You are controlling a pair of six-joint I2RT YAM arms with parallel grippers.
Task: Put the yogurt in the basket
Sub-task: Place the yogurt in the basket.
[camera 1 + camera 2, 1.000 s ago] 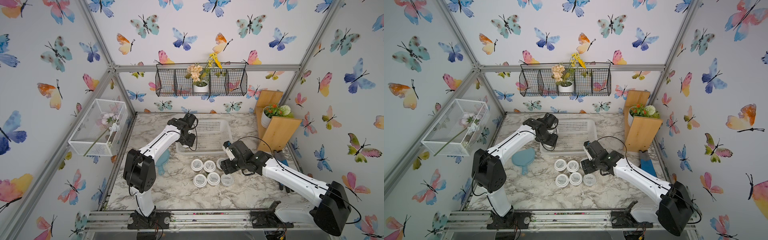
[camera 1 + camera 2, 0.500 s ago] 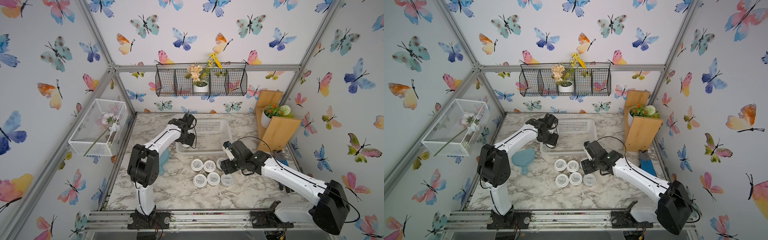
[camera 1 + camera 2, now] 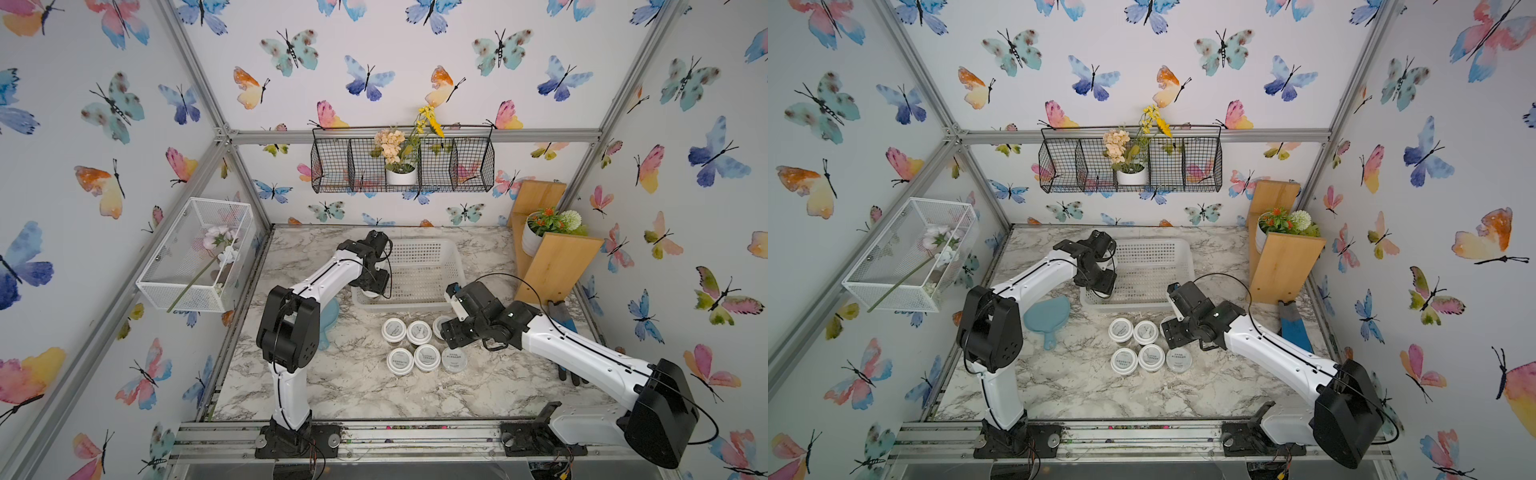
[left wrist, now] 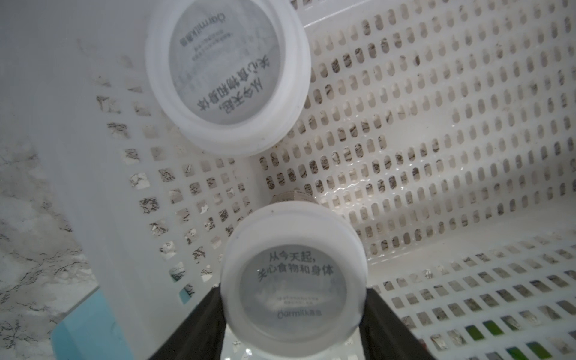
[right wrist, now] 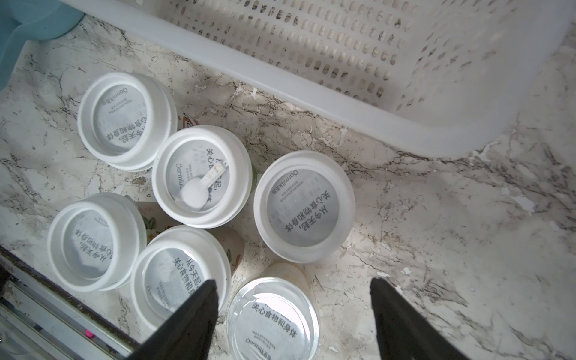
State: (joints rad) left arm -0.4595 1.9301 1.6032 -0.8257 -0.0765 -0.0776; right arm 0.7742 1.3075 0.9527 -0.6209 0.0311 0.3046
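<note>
Yogurt: one cup (image 4: pixel 229 71) already sits in the basket (image 4: pixel 436 124) corner, top of the left wrist view. A second cup (image 4: pixel 291 290), bottom centre, is clamped in the left claw (image 4: pixel 293 324) inside that corner; the claw has hardly shifted in the last second, so release looks next (floor contact: cannot tell). Six more cups (image 5: pixel 304 205) wait on the table (image 3: pixel 374 395), centre of both top views, under the right claw (image 5: pixel 293 282), jaws spread, empty, unmoved.
</note>
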